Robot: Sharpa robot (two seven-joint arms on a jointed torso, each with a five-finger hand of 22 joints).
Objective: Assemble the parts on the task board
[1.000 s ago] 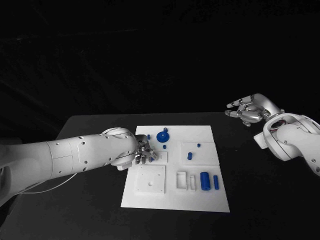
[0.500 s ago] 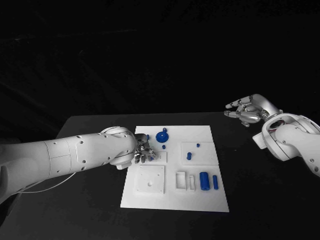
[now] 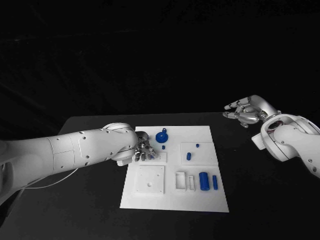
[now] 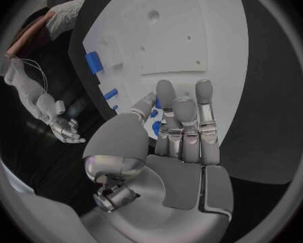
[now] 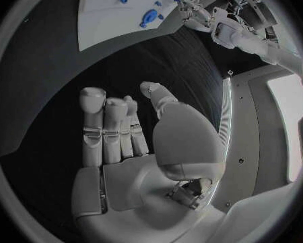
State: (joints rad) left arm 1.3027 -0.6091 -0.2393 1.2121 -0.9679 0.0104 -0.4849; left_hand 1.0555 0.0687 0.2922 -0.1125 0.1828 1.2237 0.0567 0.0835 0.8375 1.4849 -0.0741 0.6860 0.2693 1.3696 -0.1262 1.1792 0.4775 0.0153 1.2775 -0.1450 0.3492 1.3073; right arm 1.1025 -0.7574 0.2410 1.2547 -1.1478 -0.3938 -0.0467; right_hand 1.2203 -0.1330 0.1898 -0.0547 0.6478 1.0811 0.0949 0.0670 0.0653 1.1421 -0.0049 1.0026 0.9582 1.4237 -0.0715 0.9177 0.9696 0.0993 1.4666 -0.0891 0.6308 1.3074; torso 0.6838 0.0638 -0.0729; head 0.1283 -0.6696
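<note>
Parts, small and blue, lie on our white task board (image 3: pixel 203 200) in the middle of the black table (image 3: pixel 95 210), and we read the scene from our left side across.

Our left hand (image 3: pixel 144 151) hangs over the board's left edge, just beside the round blue part with a stem (image 3: pixel 162 136). In the left wrist view its fingers (image 4: pixel 185 119) are curled and close together, the thumb bent toward them, with a small blue part (image 4: pixel 156 127) showing right at the fingertips. Whether it is pinched or merely lies under them, we cannot tell.

Further right, two little blue pieces (image 3: pixel 189 155) sit in a square recess. Nearer to us lie a white block (image 3: pixel 181 180), a thick blue cylinder (image 3: pixel 203 179) and a thin blue pin (image 3: pixel 215 182), side by side. A square white plate with a hole (image 3: pixel 150 180) lies to their left.

Our right hand (image 3: pixel 243 112) is raised off the board, well apart from it, past the table's far right corner. Its fingers (image 5: pixel 108 129) are curled close together and it holds nothing.

We judge the step in hand to be picking up or seating a small piece at the board's left side. To do it well, we should close thumb and fingertip squarely on the piece, keep the wrist steady, and lower straight rather than sweep sideways, since the stemmed part stands close and could be knocked.

We can read no brand, label or writing anywhere on the board or parts.
</note>
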